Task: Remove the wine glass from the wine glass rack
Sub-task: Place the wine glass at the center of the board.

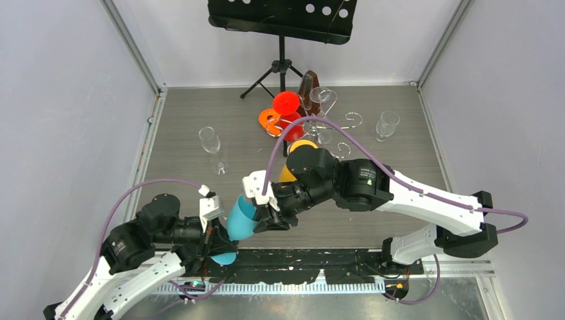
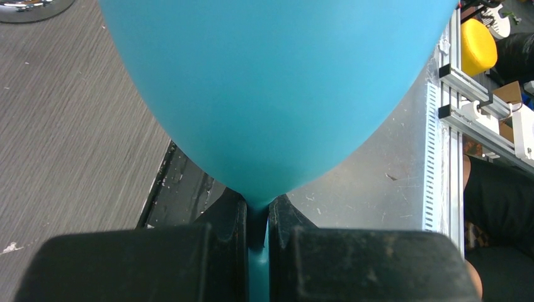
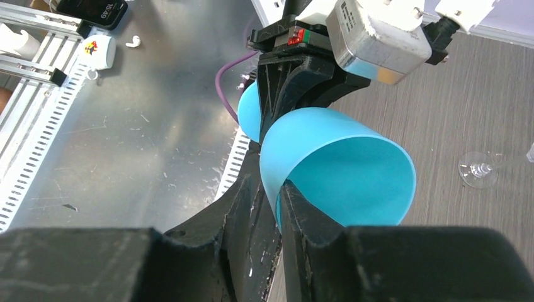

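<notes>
A blue plastic wine glass [image 1: 241,219] hangs tilted in the air near the table's front edge, held by my left arm. My left gripper [image 1: 213,240] is shut on its thin stem [image 2: 258,220], with the bowl [image 2: 277,82] filling the left wrist view. My right gripper [image 1: 268,217] is closing on the bowl's wall at the rim [image 3: 272,189], one finger inside and one outside. The chrome wine glass rack [image 1: 318,120] stands at the back centre, well away from both grippers. Red [image 1: 286,103], orange [image 1: 270,120] and yellow [image 1: 303,145] glasses are at it.
A black tripod music stand [image 1: 280,20] stands behind the rack. A clear flute [image 1: 210,141] stands left of centre and a clear glass [image 1: 386,123] at the back right. A clear glass foot [image 3: 478,170] shows on the table. The metal rail [image 1: 320,270] runs along the front edge.
</notes>
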